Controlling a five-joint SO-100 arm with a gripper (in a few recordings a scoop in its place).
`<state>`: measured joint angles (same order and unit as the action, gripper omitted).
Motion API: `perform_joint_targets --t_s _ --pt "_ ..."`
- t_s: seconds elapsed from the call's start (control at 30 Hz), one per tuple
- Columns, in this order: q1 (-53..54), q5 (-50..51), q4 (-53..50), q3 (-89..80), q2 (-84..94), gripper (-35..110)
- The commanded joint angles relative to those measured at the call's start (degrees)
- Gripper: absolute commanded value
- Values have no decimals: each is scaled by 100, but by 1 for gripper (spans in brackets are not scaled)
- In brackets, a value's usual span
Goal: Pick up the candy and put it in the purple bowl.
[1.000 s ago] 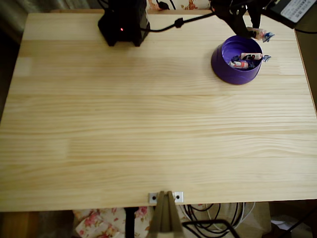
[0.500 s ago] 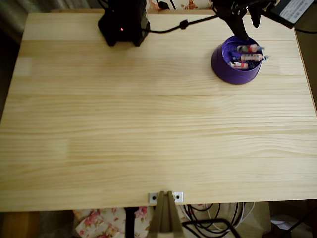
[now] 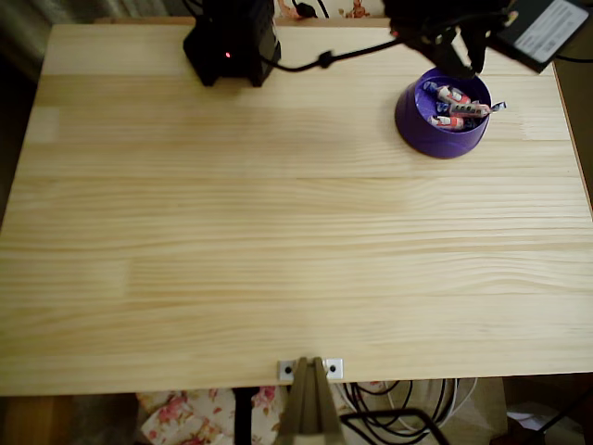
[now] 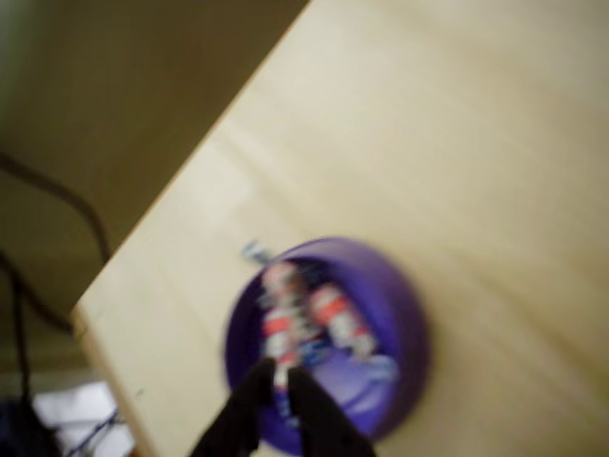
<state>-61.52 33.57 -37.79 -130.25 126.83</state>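
Observation:
The purple bowl (image 3: 422, 125) stands at the table's far right corner in the overhead view. Several candies (image 3: 451, 94) in pink-red wrappers lie inside it, and one bluish twisted end pokes over the right rim. My black gripper (image 3: 466, 65) hangs over the bowl's far rim, nearly shut, with nothing between its fingers. The wrist view is blurred: the purple bowl (image 4: 409, 324) sits below, candies (image 4: 328, 319) lie inside, and my gripper (image 4: 282, 383) shows a narrow gap between its dark fingers (image 4: 249, 405).
The arm's black base (image 3: 232, 42) with a red light stands at the far edge, and a black cable (image 3: 324, 60) runs from it to the right. A dark box with a white label (image 3: 547, 26) sits at the top right. The table's right edge runs close to the bowl.
A candy held at the bowl's far right rim was let go and now lies in the bowl. The gripper has closed and shifted slightly left.

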Motion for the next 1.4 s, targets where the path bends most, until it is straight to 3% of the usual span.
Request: perform_joint_targets --t_s 0.0,0.3,0.5,1.07,1.23,1.37 --pt "1274 -519 -545 123 1063 -1" --pt "4966 -1696 -1521 272 1477 -1" --pt "6275 -2065 -1345 -475 1723 -1" --pt "7216 -2909 -703 -3366 3946 -1" --pt "7181 -3103 -1450 -4368 6108 -1" --pt "7269 -3094 -1688 -4368 6223 -1"
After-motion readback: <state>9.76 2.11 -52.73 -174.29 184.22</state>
